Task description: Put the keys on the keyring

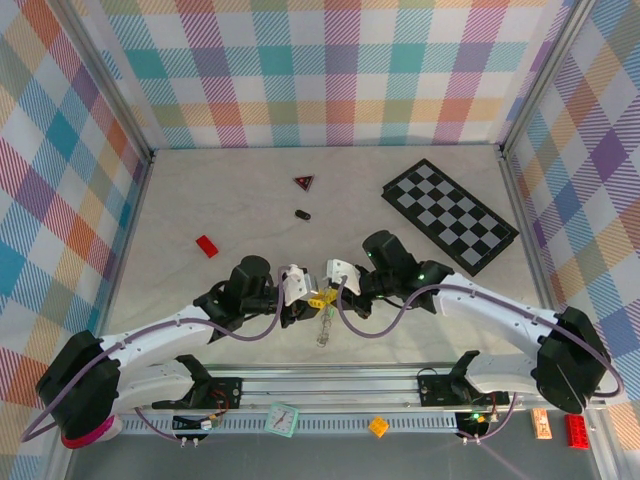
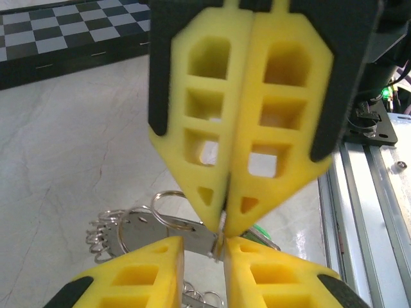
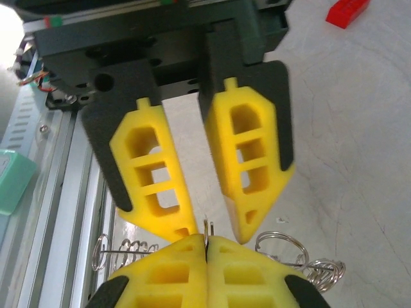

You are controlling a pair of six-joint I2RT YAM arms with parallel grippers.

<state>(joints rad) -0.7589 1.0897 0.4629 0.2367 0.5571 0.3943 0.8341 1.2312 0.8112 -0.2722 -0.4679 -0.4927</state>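
Right jaws were pressed together, pinching the keyring (image 3: 207,226), with left jaws slightly spread around it. The keys (image 1: 322,330) trailed lengthwise toward the surface's near edge.

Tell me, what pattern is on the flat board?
Black-and-white checks cover the flat rectangular board; best seen in the top external view.

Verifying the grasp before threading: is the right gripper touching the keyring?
Touching. Right wrist view: the right gripper, shut, pinches a thin metal edge of the keyring, which pokes up between its fingertips with no gap.
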